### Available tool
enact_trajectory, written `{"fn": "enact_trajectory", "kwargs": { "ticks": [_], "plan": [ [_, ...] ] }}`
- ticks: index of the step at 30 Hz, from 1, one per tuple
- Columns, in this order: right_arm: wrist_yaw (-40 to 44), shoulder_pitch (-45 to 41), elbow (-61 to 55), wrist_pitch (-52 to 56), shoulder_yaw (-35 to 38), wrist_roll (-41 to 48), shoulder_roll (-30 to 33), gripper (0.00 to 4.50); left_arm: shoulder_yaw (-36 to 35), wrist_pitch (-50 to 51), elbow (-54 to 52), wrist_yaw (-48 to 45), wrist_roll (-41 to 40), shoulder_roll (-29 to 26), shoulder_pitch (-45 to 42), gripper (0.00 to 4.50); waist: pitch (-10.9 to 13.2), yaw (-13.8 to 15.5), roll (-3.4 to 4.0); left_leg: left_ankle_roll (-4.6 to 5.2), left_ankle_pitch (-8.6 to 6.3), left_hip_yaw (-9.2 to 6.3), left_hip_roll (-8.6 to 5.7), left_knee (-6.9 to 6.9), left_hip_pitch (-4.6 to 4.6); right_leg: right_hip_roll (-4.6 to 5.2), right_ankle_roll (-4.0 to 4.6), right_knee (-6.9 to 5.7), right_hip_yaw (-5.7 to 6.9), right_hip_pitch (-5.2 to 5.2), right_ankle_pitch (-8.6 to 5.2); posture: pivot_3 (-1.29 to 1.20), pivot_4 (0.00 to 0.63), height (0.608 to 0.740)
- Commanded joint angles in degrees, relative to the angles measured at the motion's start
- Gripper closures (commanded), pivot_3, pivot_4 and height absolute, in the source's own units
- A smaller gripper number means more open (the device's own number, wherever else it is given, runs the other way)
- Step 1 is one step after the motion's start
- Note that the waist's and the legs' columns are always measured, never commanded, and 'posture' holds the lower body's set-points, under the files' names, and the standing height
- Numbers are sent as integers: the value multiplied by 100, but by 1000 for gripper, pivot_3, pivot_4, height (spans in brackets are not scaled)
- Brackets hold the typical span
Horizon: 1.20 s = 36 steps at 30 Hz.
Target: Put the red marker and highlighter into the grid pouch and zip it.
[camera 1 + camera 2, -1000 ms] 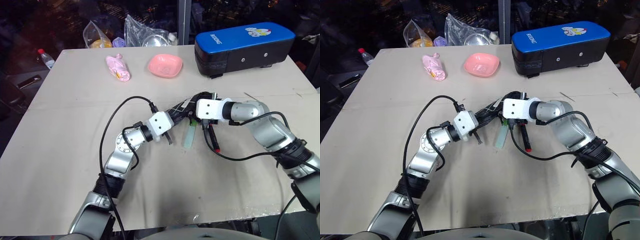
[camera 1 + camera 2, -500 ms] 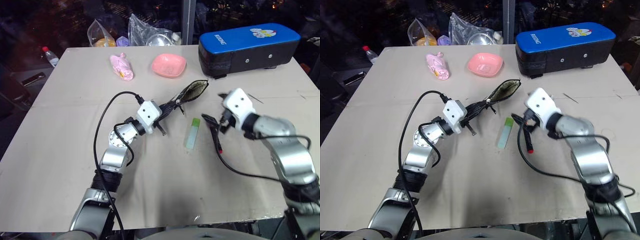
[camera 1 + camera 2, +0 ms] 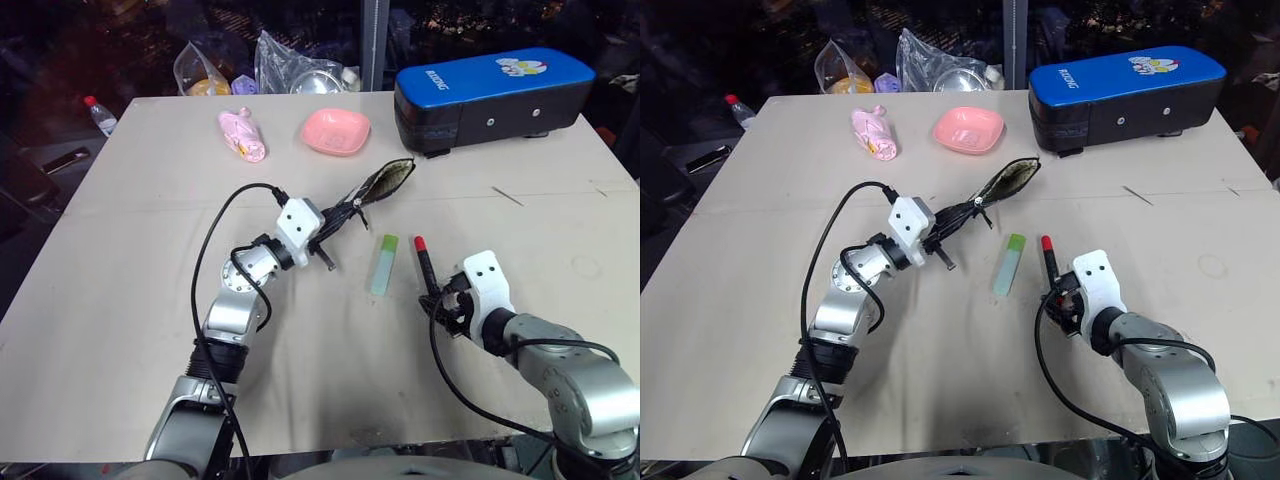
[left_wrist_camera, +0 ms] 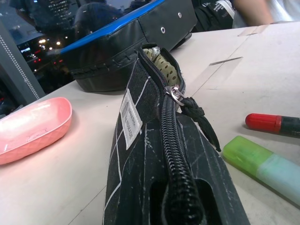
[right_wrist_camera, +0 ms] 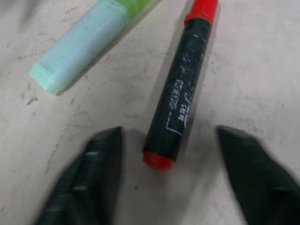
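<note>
Though partly legible, "KIXONG" case (image 3: 490, 95) lettering

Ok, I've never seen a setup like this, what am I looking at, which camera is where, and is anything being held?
This is a two-armed humanoid robot at a table. Two pictures come from cameras in its head, looking down over its arms. The other two come from cameras on its wrists.

The left gripper is shut on the grid pouch, a black fabric case with its far end gaping open. The right gripper is open, its fingers either side of the near end of the red marker, not gripping it. The highlighter lies beside the marker.

Farther back are a pink dish, a pink toy and a blue-topped case.
</note>
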State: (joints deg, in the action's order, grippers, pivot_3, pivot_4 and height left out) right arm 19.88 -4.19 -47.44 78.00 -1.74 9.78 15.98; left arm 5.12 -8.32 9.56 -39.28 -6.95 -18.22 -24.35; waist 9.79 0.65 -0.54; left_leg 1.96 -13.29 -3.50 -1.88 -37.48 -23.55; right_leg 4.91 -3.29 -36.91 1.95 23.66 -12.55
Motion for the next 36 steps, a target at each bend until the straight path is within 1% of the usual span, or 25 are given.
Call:
{"fn": "enact_trajectory", "kwargs": {
  "ticks": [1,3,5,7,9,12,13,15,17,19,22,27,29,33,36],
  "plan": [
    [-61,-33,-176,-165,43,47,233,3370,-2,18,-265,-110,-161,16,-140,4500,0,6,0,0,0,-1,0,0,-1,0,0,0,1,0,0,0,150,740],
    [38,-62,-249,-126,208,126,438,4247,-28,88,-258,-241,-258,-4,-160,4500,0,5,0,0,0,0,-1,-1,-1,0,0,0,0,-1,0,0,150,740],
    [318,-172,-299,-104,446,262,915,4291,-60,191,-267,-439,-414,-61,-193,4500,0,5,0,0,0,0,-1,-1,-1,0,0,0,0,-1,0,0,150,740],
    [885,-276,-352,-348,755,488,1727,4291,-85,276,-264,-636,-531,-145,-248,4500,1,4,1,1,0,0,-1,-3,-3,0,0,1,2,-1,0,0,150,740],
    [1521,-384,-346,-713,1025,669,2710,4291,-85,283,-222,-897,-617,-259,-320,4500,1,3,2,1,0,0,-1,-5,-5,1,-1,2,4,-1,0,0,150,740],
    [2371,-648,-109,-1534,1375,789,3994,4291,-94,176,-70,-1248,-710,-403,-441,4500,2,-5,2,2,0,0,1,-4,-5,-2,-1,6,11,-4,-1,0,150,740],
    [2568,-740,3,-1846,1390,747,4334,4291,-93,207,-26,-1336,-748,-423,-480,4500,3,-9,5,2,0,1,2,-3,-5,-3,-1,6,11,-3,-1,0,150,740],
    [2861,-933,336,-2770,1158,403,4975,4291,-44,196,46,-1548,-783,-452,-550,4500,4,-9,5,2,0,5,7,-1,-6,-5,-1,8,11,-3,-1,0,150,740],
    [2981,-1302,821,-3607,748,13,5379,4291,24,153,77,-1742,-790,-457,-604,4500,2,-11,0,1,0,11,10,-4,-6,-7,-1,8,13,-3,-1,0,150,740],
    [3064,-1568,1194,-4143,446,-261,5553,4291,52,137,101,-1846,-782,-439,-640,4500,3,-20,0,1,0,13,11,-6,-5,-6,-2,9,8,-4,-1,0,150,740],
    [3232,-1886,1668,-4861,65,-617,5624,4291,80,93,97,-1937,-754,-414,-652,4500,4,-5,-1,1,0,14,11,-9,-7,-2,-1,10,4,-4,0,0,150,740],
    [3538,-2352,2145,-5682,-400,-1035,5498,4291,130,33,88,-1981,-719,-387,-667,4500,4,2,-1,0,0,13,10,-11,-11,0,-2,10,1,-1,1,0,150,740],
    [3620,-2610,2308,-5971,-679,-1264,5348,4291,162,36,33,-2003,-725,-376,-660,4500,4,1,-2,1,0,12,10,-11,-11,0,-2,11,1,-1,1,0,150,740],
    [3787,-3222,2679,-6589,-1297,-1807,4826,4291,257,8,-29,-2082,-727,-339,-662,4500,4,-33,-1,0,0,15,11,-12,-7,-1,-2,9,-3,-1,1,0,150,740],
    [3874,-3504,2909,-7014,-1609,-2142,4465,4291,289,22,-73,-2096,-723,-288,-684,4500,5,-35,-2,0,1,13,10,-12,-9,-1,-1,9,-2,0,1,0,150,740]
  ]
}}
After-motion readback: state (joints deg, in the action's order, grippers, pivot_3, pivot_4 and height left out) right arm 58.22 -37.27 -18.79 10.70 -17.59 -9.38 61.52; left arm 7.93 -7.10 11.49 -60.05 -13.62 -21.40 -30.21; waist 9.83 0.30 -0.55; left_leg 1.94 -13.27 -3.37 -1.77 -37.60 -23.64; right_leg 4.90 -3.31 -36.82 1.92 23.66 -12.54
